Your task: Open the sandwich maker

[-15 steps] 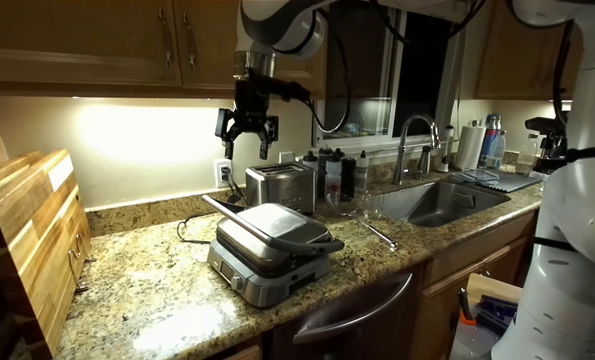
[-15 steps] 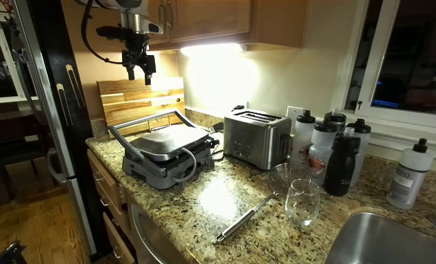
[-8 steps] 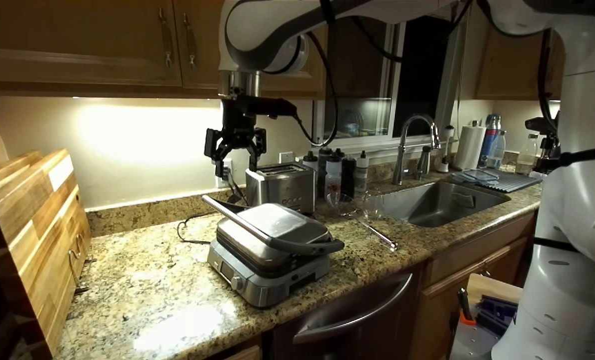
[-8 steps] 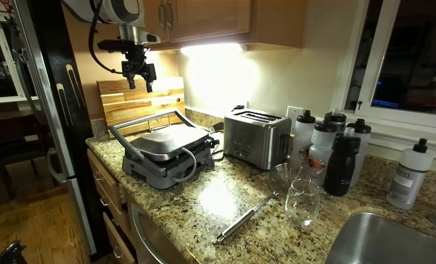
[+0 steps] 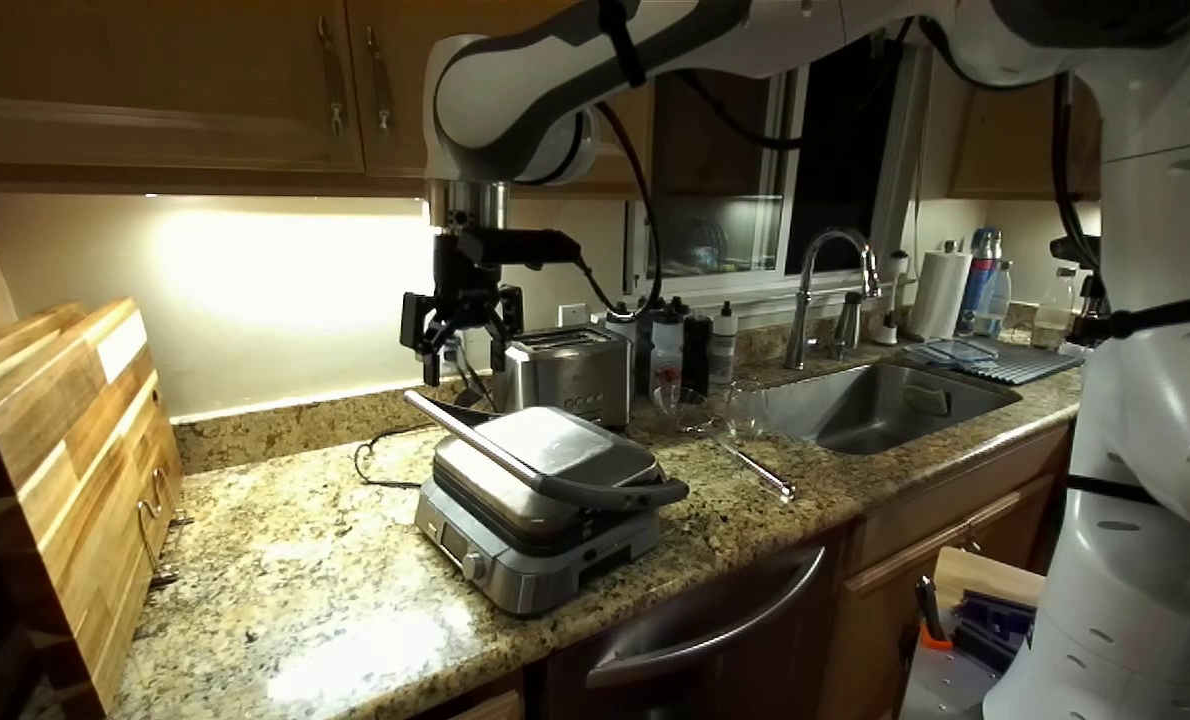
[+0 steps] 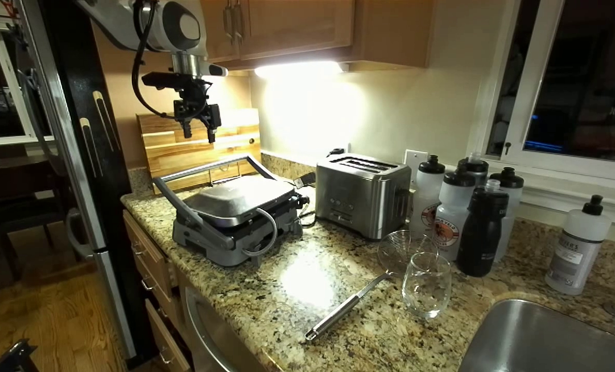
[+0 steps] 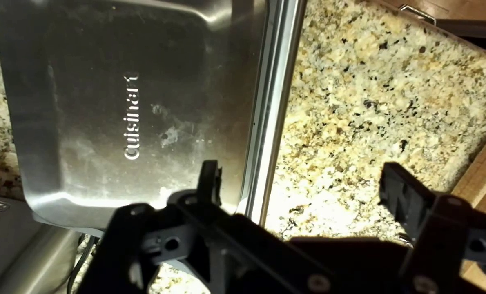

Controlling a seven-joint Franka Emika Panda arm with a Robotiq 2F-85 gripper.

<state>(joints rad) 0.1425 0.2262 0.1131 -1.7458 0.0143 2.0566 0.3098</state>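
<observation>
The silver-grey sandwich maker stands on the counter with its lid shut. Its lid shows in both exterior views point(image 5: 565, 445) point(image 6: 235, 199) and in the wrist view point(image 7: 92, 106). Its bar handle point(image 5: 470, 432) stands out from the lid's front edge, also in an exterior view point(image 6: 204, 168) and in the wrist view point(image 7: 277, 94). My gripper point(image 5: 465, 365) points down, open and empty, above the handle and apart from it, as an exterior view point(image 6: 199, 134) also shows. In the wrist view my fingers point(image 7: 302, 183) are wide apart; the bar appears between them, nearer the left finger.
A steel toaster point(image 5: 565, 375) stands behind the sandwich maker, with several bottles point(image 6: 447, 217) beyond it. A strainer point(image 6: 338, 312) and a glass point(image 6: 426, 284) lie toward the sink point(image 5: 895, 400). Wooden boards point(image 5: 75, 480) stand at the counter's far end. Upper cabinets point(image 5: 155, 90) hang above.
My gripper has come down toward the handle and shifted a little to the left in an exterior view, staying open. The sandwich maker has not moved.
</observation>
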